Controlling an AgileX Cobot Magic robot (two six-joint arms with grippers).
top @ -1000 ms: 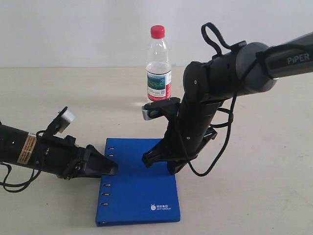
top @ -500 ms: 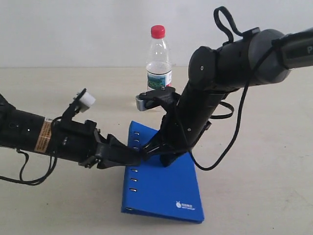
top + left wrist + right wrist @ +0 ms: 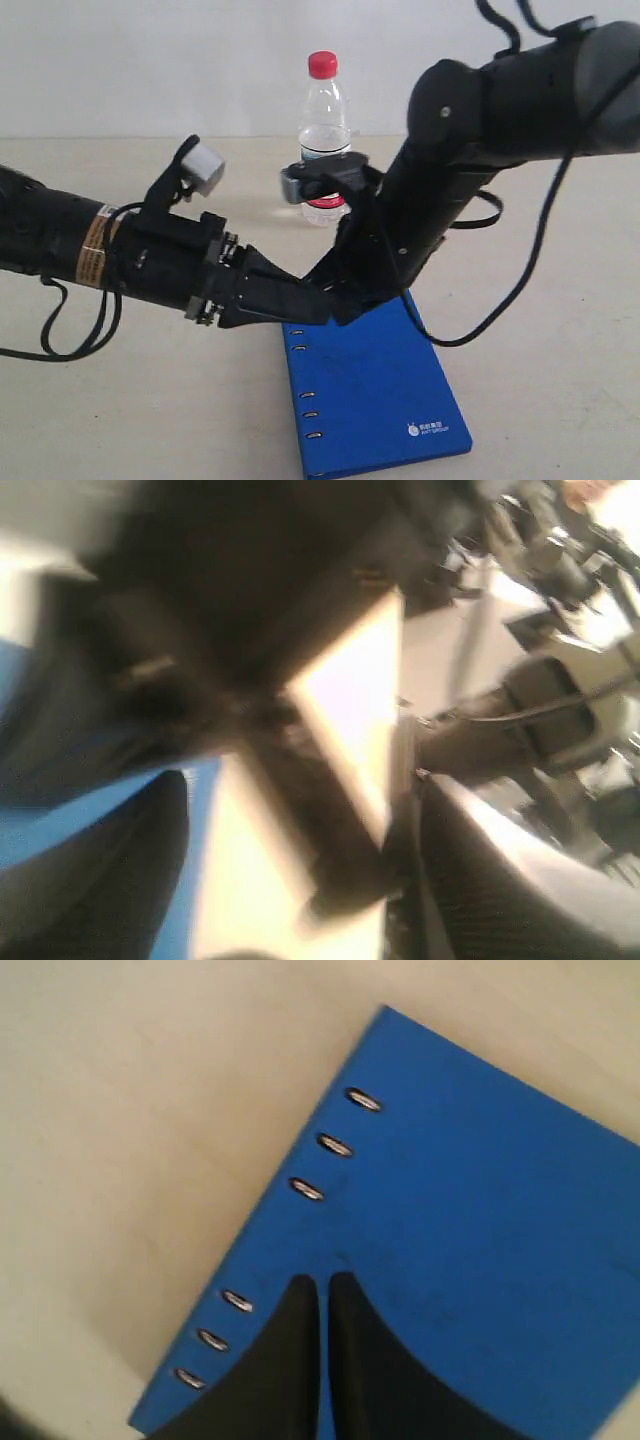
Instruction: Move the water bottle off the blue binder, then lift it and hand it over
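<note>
Blue binder (image 3: pixel 375 385) lies flat on the near tabletop (image 3: pixel 120 400), spine slots to the left. At its far corner the left claw (image 3: pixel 315 308), stretched in low from the left with fingers apart, meets the right claw (image 3: pixel 322 1282), angled steeply down, fingers nearly together over the cover. Behind them, the water bottle (image 3: pixel 324 120) stands upright on the tabletop, off the binder.

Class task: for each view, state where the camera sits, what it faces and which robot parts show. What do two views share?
Exterior: off the arms, facing across the table; left arm, right arm, blue binder, water bottle.
Left wrist: on that arm, blurred, close on dark parts; own fingers show.
Right wrist: on that arm, looking down on the blue binder past own fingers.
Shared: exterior and right wrist both show its slots.
</note>
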